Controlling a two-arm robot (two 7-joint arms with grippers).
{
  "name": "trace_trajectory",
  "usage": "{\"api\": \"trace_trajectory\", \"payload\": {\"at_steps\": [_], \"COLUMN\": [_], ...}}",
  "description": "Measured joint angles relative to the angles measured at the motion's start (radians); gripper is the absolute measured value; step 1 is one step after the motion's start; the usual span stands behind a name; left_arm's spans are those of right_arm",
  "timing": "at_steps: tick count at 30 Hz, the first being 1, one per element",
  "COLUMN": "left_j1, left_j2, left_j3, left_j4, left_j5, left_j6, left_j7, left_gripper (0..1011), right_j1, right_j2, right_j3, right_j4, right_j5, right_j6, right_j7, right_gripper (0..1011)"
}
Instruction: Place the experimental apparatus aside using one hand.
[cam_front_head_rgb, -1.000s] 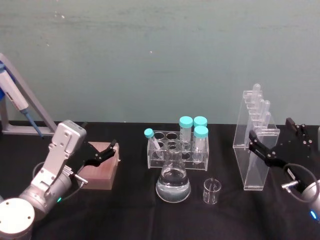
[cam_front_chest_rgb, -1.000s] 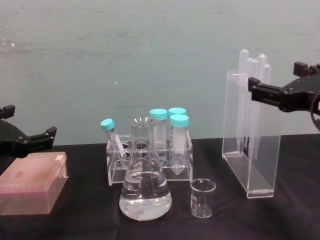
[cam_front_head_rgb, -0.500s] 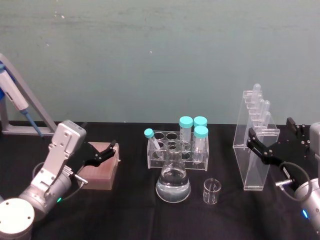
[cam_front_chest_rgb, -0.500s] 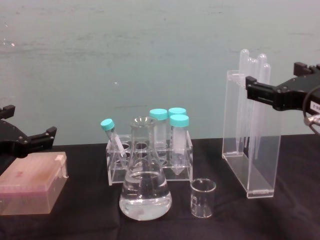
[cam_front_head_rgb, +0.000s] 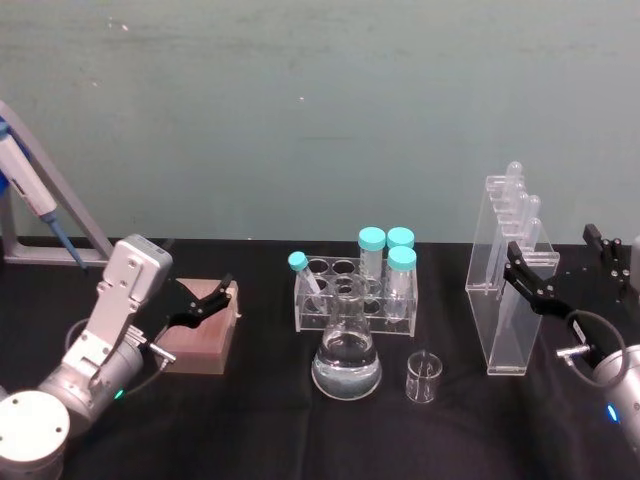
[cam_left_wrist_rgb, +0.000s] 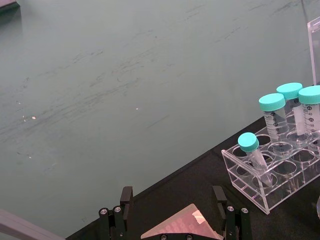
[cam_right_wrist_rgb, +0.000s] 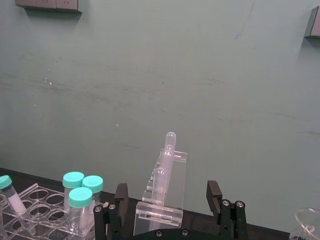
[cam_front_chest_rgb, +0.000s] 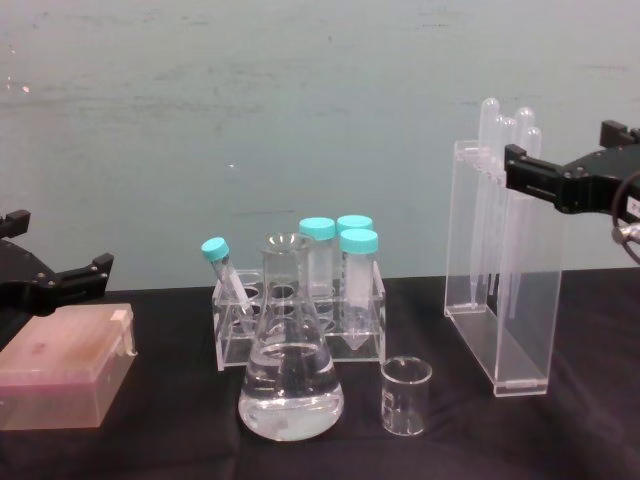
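The tall clear rack (cam_front_head_rgb: 508, 300) of long round-topped tubes stands at the right of the black table, also in the chest view (cam_front_chest_rgb: 500, 300). My right gripper (cam_front_head_rgb: 565, 262) hovers open just to its right, level with its upper half (cam_front_chest_rgb: 580, 165). In the right wrist view the rack (cam_right_wrist_rgb: 162, 192) stands a little ahead, between the spread fingers (cam_right_wrist_rgb: 120, 197). A conical flask (cam_front_head_rgb: 347, 358) of clear liquid and a small beaker (cam_front_head_rgb: 424, 377) stand at the table's centre front. My left gripper (cam_front_head_rgb: 205, 303) is parked open over a pink box (cam_front_head_rgb: 200, 340).
A clear tube rack (cam_front_head_rgb: 355, 292) with teal-capped tubes stands behind the flask. A pipette stand (cam_front_head_rgb: 40, 215) is at the far left. The dark parts at the right edge are my right gripper. The teal wall is close behind the table.
My right gripper has shifted slightly to the right, away from the tall rack, still open. The rack, flask, beaker and left arm have not moved.
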Motion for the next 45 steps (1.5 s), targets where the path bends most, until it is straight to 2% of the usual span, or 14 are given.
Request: {"api": "trace_trajectory", "payload": {"at_steps": [12, 45], "left_j1": [0.000, 0.000], "left_j2": [0.000, 0.000], "left_j3": [0.000, 0.000], "left_j4": [0.000, 0.000], "left_j5": [0.000, 0.000], "left_j6": [0.000, 0.000], "left_j7": [0.000, 0.000], "left_gripper": [1000, 1000], "right_j1": [0.004, 0.009], "right_j2": [-0.030, -0.114], "right_j3": [0.022, 0.078], "right_j4": [0.027, 0.080], "right_j5": [-0.007, -0.068], "right_j6": [-0.015, -0.004], "right_j7": [0.046, 0.105], "right_gripper": [1000, 1002]}}
